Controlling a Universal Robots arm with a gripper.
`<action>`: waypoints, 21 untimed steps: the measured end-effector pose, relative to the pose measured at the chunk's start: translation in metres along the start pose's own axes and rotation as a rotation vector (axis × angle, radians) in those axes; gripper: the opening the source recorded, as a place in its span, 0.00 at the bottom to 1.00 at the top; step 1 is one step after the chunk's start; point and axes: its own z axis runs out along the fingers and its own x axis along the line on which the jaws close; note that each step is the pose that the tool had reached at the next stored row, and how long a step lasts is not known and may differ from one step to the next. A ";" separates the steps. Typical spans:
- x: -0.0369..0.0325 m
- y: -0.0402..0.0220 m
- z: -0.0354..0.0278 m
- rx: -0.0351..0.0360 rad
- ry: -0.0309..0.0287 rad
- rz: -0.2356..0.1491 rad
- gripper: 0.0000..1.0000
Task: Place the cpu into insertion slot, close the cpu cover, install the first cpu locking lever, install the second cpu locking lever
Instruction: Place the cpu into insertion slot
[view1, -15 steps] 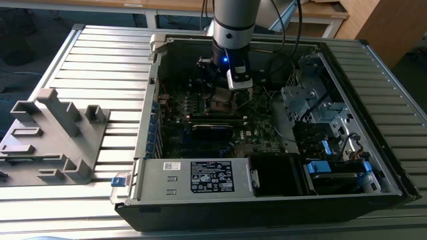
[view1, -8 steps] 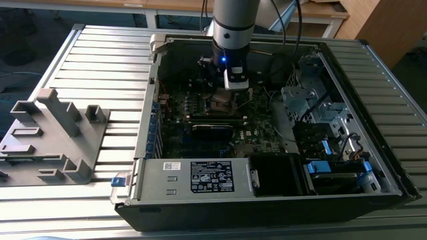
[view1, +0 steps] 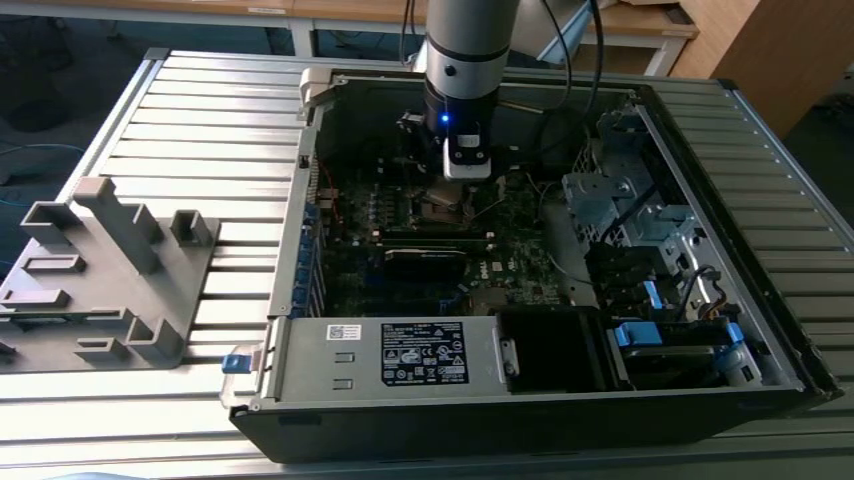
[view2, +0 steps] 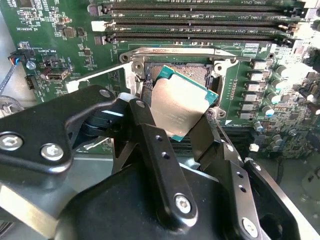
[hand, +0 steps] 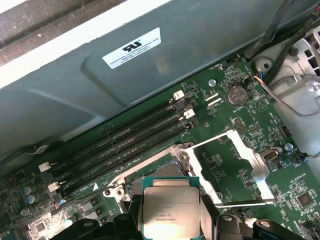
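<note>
My gripper (view1: 465, 168) hangs inside the open computer case, just above the insertion slot (view1: 445, 205) on the motherboard. It is shut on the cpu (view2: 182, 107), a flat square chip with a silvery top and green edge. In both wrist views the black fingers (view2: 150, 135) clamp two opposite sides of the cpu (hand: 171, 210). The chip hovers tilted over the insertion slot (view2: 192, 74), apart from its dark pin field. The cpu cover (hand: 240, 170), a thin silvery frame, stands swung open beside the slot.
Long black memory slots (hand: 120, 145) run beside the socket. The case wall (hand: 150, 75) rises close behind them. A power supply (view1: 387, 355) and a drive cage with blue tabs (view1: 667, 335) fill the case's near end. A grey fixture (view1: 100, 270) stands on the slatted table.
</note>
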 end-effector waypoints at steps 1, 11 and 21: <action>0.0000 0.0000 0.0000 0.0000 0.0000 0.000 0.54; 0.0000 -0.0001 0.0005 -0.0016 -0.0126 0.142 0.54; 0.0000 -0.0001 0.0008 -0.0024 -0.0186 0.207 0.54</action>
